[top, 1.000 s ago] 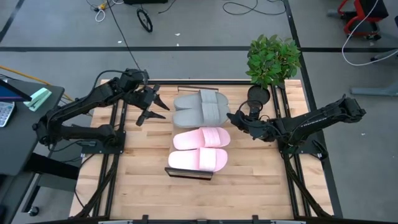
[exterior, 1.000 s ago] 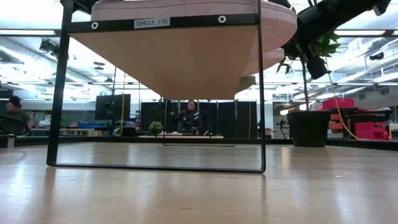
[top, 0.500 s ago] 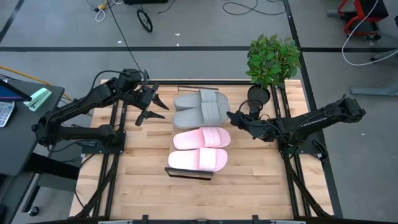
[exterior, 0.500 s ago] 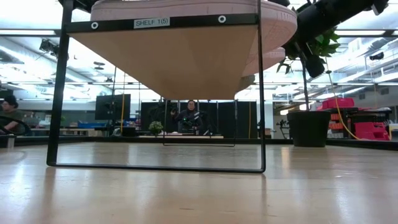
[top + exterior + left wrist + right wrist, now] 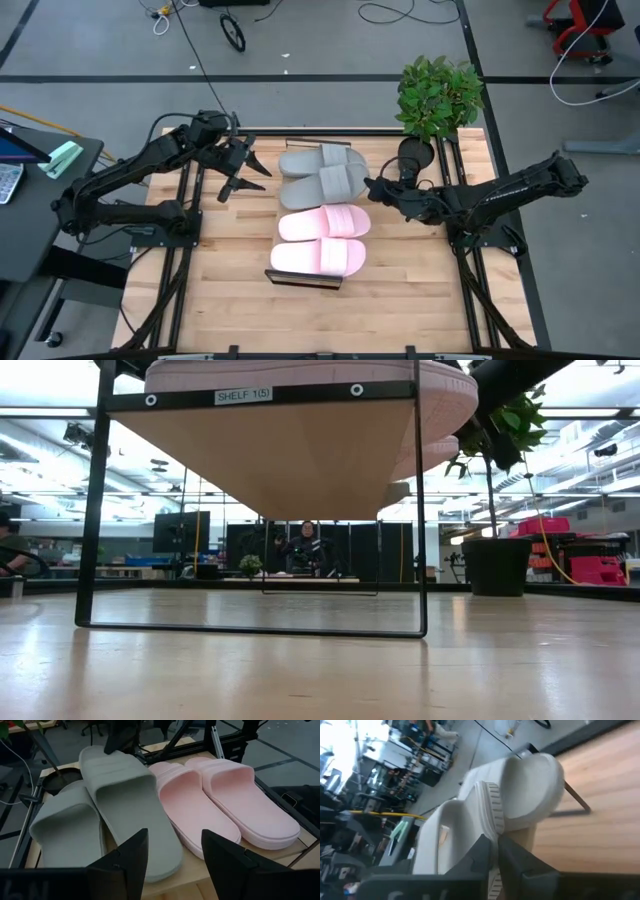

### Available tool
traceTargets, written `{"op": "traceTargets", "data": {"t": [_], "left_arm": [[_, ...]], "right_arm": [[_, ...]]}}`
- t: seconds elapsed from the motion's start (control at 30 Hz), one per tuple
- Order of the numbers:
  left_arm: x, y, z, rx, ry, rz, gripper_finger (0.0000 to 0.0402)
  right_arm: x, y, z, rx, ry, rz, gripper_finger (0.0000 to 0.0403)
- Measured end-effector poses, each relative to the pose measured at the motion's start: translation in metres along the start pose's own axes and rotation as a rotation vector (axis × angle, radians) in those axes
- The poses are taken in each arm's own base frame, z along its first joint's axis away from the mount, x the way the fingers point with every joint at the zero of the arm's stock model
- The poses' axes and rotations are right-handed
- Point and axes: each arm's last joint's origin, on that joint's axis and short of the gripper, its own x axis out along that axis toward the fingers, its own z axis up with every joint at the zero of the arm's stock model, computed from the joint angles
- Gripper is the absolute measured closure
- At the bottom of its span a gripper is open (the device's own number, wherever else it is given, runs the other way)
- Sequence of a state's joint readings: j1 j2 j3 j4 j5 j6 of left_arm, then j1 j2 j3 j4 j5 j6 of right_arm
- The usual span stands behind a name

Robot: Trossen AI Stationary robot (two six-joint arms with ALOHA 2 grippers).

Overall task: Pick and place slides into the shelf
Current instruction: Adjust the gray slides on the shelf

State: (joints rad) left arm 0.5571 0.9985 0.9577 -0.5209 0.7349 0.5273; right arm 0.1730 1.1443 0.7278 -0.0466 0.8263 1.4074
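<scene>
Two grey slides and two pink slides lie side by side, soles down, on the shelf. In the low view the shelf's plank shows from below, between thin black legs. My right gripper is at the toe end of the nearer grey slide, its fingers shut on it. My left gripper hovers open to the left of the grey slides, touching nothing. My right gripper has a ribbed edge at the grey slide's toe end pinched in the narrow gap between its two fingers. The fingers come nearly level from the table's right side. The slide's toe end is lifted off the shelf top beside the other grey slide.
A potted plant stands at the table's far right corner, its black pot just behind my right arm. Bare wooden tabletop lies left of, right of and in front of the shelf. People sit in the room beyond.
My right gripper has risen a little and rolled at the grey slide's toe end. The two grey slides are still side by side.
</scene>
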Motion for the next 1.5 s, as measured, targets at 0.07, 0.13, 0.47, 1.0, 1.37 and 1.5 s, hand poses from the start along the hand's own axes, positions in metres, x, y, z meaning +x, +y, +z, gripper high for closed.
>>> {"op": "traceTargets", "data": {"t": [0.07, 0.13, 0.47, 1.0, 1.37, 1.5], "left_arm": [[0.0, 0.0, 0.0, 0.0, 0.0, 0.0, 0.0212], [0.0, 0.0, 0.0, -0.001, 0.0, 0.0, 0.0212], [0.0, 0.0, 0.0, -0.001, 0.0, 0.0, 0.0212], [0.0, 0.0, 0.0, 0.001, 0.001, 0.0, 0.0212], [0.0, 0.0, 0.0, 0.0, 0.0, 0.0, 0.0212], [0.0, 0.0, 0.0, 0.0, 0.0, 0.0, 0.0212]], "right_arm": [[0.001, -0.004, -0.002, 0.027, 0.023, -0.032, 0.0378], [0.002, -0.008, -0.005, 0.049, 0.04, -0.059, 0.0384], [0.002, -0.009, -0.006, 0.082, 0.063, -0.065, 0.0369], [-0.007, 0.023, 0.011, -0.108, 0.029, -0.074, 0.0379], [-0.004, 0.013, 0.0, -0.063, 0.093, -0.152, 0.038], [0.003, 0.01, -0.01, -0.043, 0.146, -0.178, 0.0376]]}}
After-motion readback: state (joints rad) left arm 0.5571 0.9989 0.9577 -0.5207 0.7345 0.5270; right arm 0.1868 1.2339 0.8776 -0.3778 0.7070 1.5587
